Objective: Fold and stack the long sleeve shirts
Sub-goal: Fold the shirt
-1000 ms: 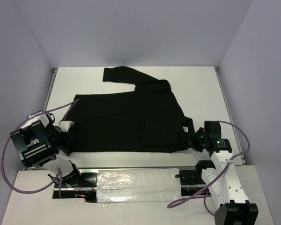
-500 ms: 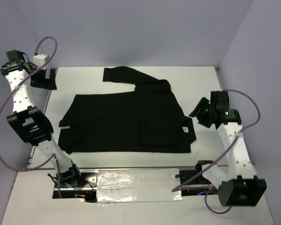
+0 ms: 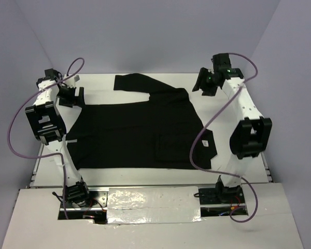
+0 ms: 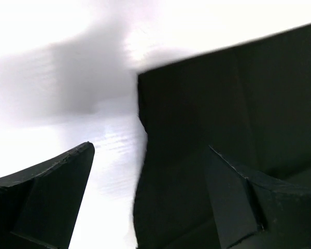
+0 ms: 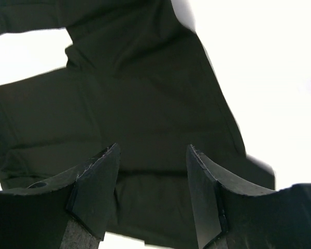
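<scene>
- Two arms stood over the far side of the bench [image 3: 145, 177], one near each far corner of the long sleeve shirt [image 3: 140, 135].
- You had the shirt lying spread out and black on the white bench, roughly in the middle. Its body was flat and one sleeve [image 3: 137, 83] ran out toward the far left.
- Your left fingers [image 3: 71, 97] were at the far-left corner of the shirt's body, spread as wide as they go, with nothing between them.
- From the left wrist, one finger [image 4: 46, 202] hung over bare bench [image 4: 52, 41] and the other over the cloth [image 4: 207, 114]. The shirt's edge ran down between them.
- Your right fingers [image 3: 205, 83] were above the far-right shoulder of the shirt, parted with a clear gap and holding nothing.
- From the right wrist, the two fingers [image 5: 93, 187] framed dark fabric [image 5: 135, 104] below them, with bright bench [image 5: 259, 78] showing to the right of it.
- I could not tell from any view whether the left pair touched the cloth; the right pair was clear of it.
- One purple cable [image 3: 20, 119] looped off your left arm, and another [image 3: 197, 145] hung from the right arm across the shirt's near-right corner.
</scene>
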Tool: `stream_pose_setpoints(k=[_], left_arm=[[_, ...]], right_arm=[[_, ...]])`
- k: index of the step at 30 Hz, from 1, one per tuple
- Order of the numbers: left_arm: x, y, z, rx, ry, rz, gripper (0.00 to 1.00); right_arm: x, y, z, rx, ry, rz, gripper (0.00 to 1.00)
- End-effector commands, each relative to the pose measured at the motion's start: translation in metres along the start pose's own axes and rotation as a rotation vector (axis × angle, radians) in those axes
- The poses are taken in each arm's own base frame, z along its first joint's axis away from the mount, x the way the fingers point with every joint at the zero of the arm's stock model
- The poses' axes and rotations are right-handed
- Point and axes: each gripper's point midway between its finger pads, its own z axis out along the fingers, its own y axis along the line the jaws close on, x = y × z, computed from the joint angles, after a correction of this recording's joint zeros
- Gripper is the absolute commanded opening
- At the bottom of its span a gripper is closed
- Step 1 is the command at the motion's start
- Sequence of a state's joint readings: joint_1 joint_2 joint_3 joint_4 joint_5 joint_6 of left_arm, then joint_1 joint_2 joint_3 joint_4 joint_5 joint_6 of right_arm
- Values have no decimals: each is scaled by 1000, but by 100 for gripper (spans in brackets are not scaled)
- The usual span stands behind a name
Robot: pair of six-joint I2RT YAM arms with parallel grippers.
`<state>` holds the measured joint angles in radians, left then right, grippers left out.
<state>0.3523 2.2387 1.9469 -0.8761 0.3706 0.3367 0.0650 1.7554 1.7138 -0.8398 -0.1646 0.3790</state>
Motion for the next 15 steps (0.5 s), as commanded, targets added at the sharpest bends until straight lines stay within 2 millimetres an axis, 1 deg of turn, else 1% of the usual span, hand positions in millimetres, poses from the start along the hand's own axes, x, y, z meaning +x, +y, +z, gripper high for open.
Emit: stream_pose_setpoints(k=[1,2,3,5,6,7,8,9,11,12,13,14,15], left_arm=[[-20,-5,1,-12,-65,33,99],[-21,-9,5,-1,-65,47,99],[-22,-12,10,12,-69,57,99],[-26,-20,17,24,-68,76,99],[-25,-12,23,-18,-49,68,99],[-25,-12,27,-29,-38,63,99],[-25,-8,30,-42,-32,43,99],[-26,-1,37,-63,-25,32,99],[-26,6,44,-87,-18,21,99],[-24,11,51,-97,-7,12,99],[-23,15,53,-116,1,5,99],[-20,17,56,-119,9,-1,99],[-17,15,60,-101,14,-5,98]], right_arm=[[-24,12,30,-49,-16,-57,62],[-26,12,39,-53,-7,-53,62],[-29,13,57,-62,13,-51,62],[-31,13,73,-69,29,-50,62],[-26,7,93,-58,62,-41,62],[-32,11,97,-69,54,-34,62],[-32,8,105,-67,61,-27,62],[-27,7,121,-66,84,-19,62],[-25,7,136,-82,95,-1,62],[-20,4,150,-82,110,8,62],[-17,3,157,-86,120,17,62],[-8,-3,171,-75,150,25,62],[-7,-3,177,-73,155,27,62]])
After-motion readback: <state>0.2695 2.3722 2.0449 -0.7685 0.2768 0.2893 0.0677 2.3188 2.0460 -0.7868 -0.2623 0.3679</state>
